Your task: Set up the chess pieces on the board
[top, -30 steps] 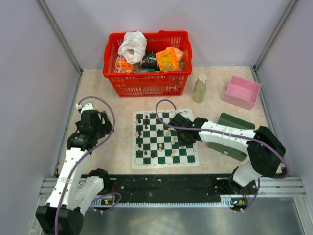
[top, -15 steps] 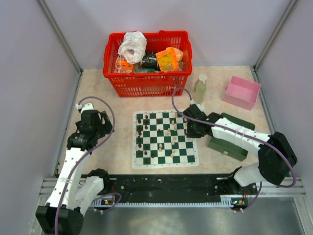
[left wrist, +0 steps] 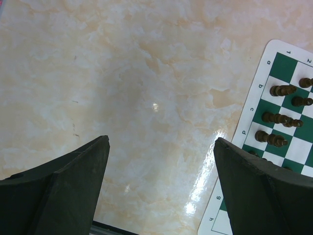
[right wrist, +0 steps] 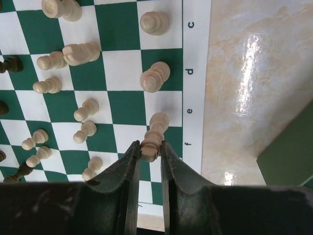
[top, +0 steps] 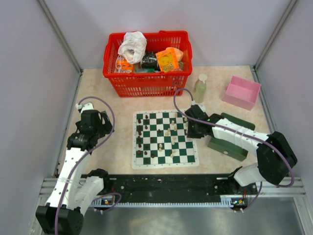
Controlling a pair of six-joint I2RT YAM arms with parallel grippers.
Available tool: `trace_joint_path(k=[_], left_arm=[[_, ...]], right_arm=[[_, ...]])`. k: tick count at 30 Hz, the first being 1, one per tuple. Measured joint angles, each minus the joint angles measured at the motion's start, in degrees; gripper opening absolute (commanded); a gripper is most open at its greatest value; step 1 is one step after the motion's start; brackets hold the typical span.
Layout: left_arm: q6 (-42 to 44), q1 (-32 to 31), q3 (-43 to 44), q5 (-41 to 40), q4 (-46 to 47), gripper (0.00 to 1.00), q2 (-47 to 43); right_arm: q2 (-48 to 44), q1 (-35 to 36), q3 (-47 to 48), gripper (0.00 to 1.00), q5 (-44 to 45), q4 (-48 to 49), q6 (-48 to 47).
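Right gripper (right wrist: 148, 155), fingers clamped on a cream piece (right wrist: 153, 132), has shifted slightly at the right-hand edge of the board (right wrist: 196, 73), apparently to seat it there; left gripper (left wrist: 161, 142) hangs spread above the table (left wrist: 146, 73).

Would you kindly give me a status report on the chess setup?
Right gripper shut on a cream piece at edge of board. Left gripper open over bare table. Other cream pieces close by.
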Motion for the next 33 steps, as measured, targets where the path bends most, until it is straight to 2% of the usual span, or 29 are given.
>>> trace_joint_path(k=[19,33], left_arm=[[0.00,0.00,0.00,-0.02,0.00,0.93,0.00],[0.00,0.00,0.00,-0.02,0.00,0.93,0.00]], right_arm=[[2.23,-0.48,-0.33,0.19,-0.24,1.86,-0.02],[2.75,-0.59,-0.76,0.35,-0.07,2.71,-0.98]])
